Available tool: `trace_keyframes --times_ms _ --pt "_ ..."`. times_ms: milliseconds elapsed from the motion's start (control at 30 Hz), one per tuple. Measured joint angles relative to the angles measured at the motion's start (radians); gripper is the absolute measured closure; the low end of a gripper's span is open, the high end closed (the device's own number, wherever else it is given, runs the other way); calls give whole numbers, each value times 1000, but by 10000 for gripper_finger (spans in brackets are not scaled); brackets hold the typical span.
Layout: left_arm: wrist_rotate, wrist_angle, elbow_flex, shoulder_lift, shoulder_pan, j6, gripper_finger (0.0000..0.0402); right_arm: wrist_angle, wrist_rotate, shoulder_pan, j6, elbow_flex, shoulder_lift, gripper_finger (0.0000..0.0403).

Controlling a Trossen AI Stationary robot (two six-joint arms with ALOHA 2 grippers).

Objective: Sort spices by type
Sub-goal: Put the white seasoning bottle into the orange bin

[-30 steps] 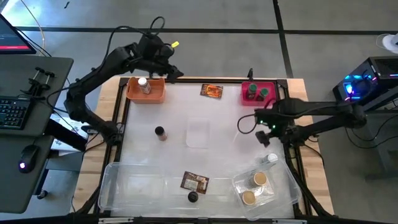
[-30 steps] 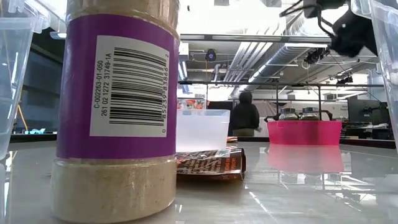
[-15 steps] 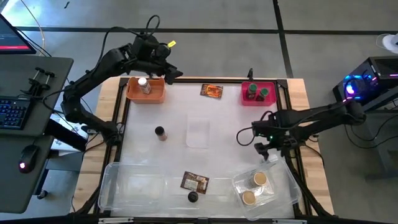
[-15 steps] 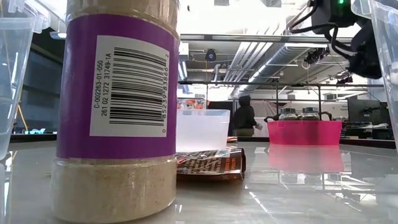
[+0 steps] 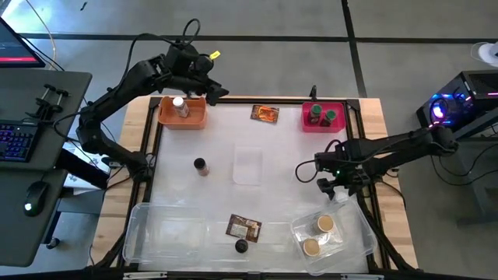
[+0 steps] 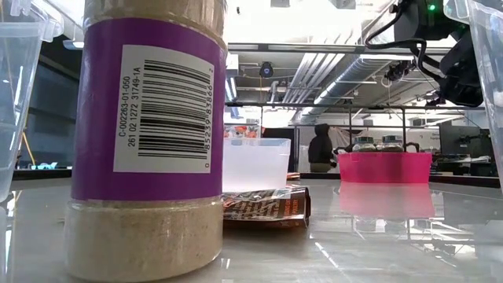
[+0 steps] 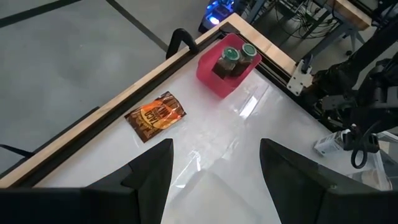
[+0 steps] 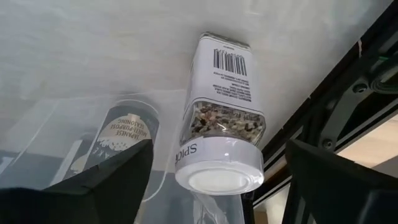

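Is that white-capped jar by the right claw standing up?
Yes, the white-lidded jar stands upright; its label faces sideways and its cap faces up between the right gripper fingers.

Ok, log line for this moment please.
right gripper: open, over white-lidded jar standing by clear tray | left gripper: open, above orange bin

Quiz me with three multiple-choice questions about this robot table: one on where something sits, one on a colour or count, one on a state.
1. Where do the green-lidded jars stand?
A. pink bin
B. orange bin
C. clear tray

2. What colour is the lid of the jar between the right gripper's fingers?
A. black
B. white
C. green

3. How is the right gripper?
A. shut on the jar
B. open around the jar
C. shut, holding nothing

Answers: 1 A, both stand inside the pink bin. 2 B, its cap is white. 3 B, the fingers stand apart from the jar.
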Motion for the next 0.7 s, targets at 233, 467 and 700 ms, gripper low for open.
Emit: trace_keyframes --times_ms 233,467,700 --pt "2 -90 0 0 0 0 178 3 6 5 0 0 0 135" --pt "1 -115 0 0 0 10 178 5 10 58 10 0 0 154" --pt "1 -115 0 0 0 18 178 12 10 72 41 0 0 155"
